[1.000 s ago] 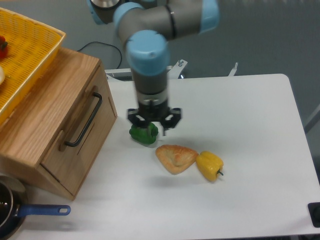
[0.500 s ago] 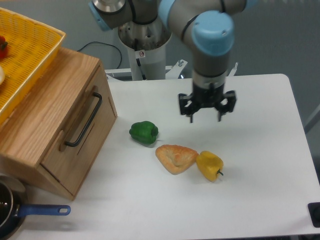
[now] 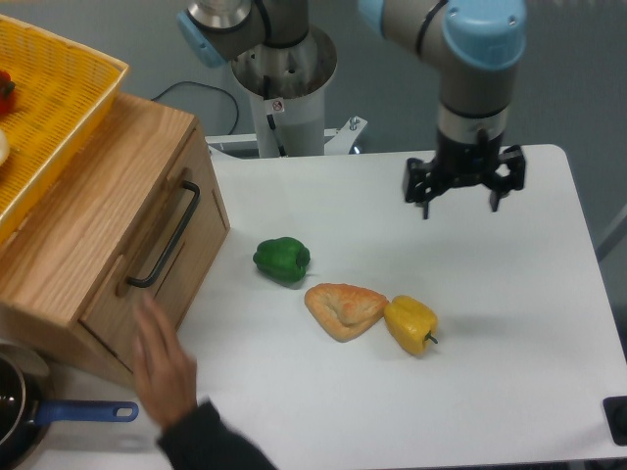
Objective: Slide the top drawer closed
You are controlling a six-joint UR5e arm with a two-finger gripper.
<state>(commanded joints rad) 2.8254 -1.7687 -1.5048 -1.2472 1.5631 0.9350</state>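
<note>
My tool (image 3: pixel 458 199) hangs over the table (image 3: pixel 509 323) nr its far right corner, fingers spread wide, nothing betw them. It's well apart from the top drawer (image 3: pixel 162 259), which sits in the oak cabinet (image 3: pixel 83 211) at the table's left edge. Drawer front looks abt flush w/ the cabinet face; black bar handle (image 3: pixel 165 235) runs along it at a slant. Can't tell if a small gap is left.

A person's hand (image 3: pixel 162 357) w/ dark sleeve reaches in from the near edge, fingers up against the lower part of the cabinet front, just below the handle.

Mid-table: green bell pepper (image 3: pixel 282 259), then a triangular pastry (image 3: pixel 343 309), and a yellow bell pepper (image 3: pixel 410 324) touching the pastry's right side. Yellow mesh basket (image 3: pixel 54 108) sits on top of the cabinet. Pan w/ blue handle (image 3: pixel 83 412) at the near left corner.
</note>
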